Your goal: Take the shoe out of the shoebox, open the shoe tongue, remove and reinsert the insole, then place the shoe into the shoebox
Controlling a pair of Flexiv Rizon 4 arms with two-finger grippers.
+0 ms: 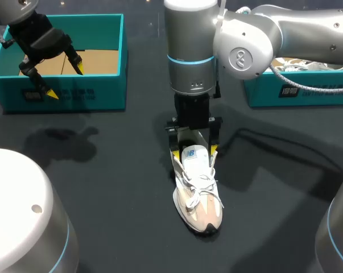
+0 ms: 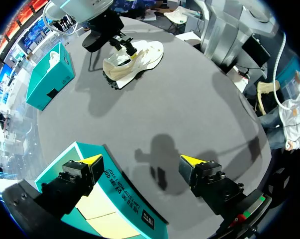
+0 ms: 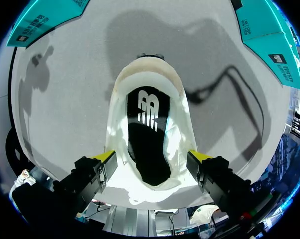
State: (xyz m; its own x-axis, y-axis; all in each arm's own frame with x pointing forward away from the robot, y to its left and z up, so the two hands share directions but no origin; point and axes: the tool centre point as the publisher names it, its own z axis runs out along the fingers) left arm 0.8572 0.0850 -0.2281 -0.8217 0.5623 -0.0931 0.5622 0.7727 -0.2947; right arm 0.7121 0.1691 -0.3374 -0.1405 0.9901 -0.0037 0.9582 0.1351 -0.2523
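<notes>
A white and beige shoe [image 1: 198,196] lies in the middle of the table, toe toward the front edge. My right gripper [image 1: 194,152] stands straight down over its heel end, open, a yellow tip close on each side of the collar. In the right wrist view the shoe [image 3: 150,89] sits between the fingers [image 3: 106,158], and its black insole [image 3: 147,142] with a white logo shows inside. My left gripper [image 1: 63,79] hangs open above the open teal shoebox [image 1: 111,85] at the back left, holding nothing. The left wrist view shows that gripper [image 2: 142,162] over the shoebox [image 2: 125,204] and the shoe [image 2: 140,57] far ahead.
A second teal box [image 1: 299,94] with white things in it stands at the back right. The shadow of my arm's cable [image 1: 273,142] lies on the table right of the shoe. White robot bases fill the front left corner [image 1: 17,210] and front right corner [image 1: 336,233].
</notes>
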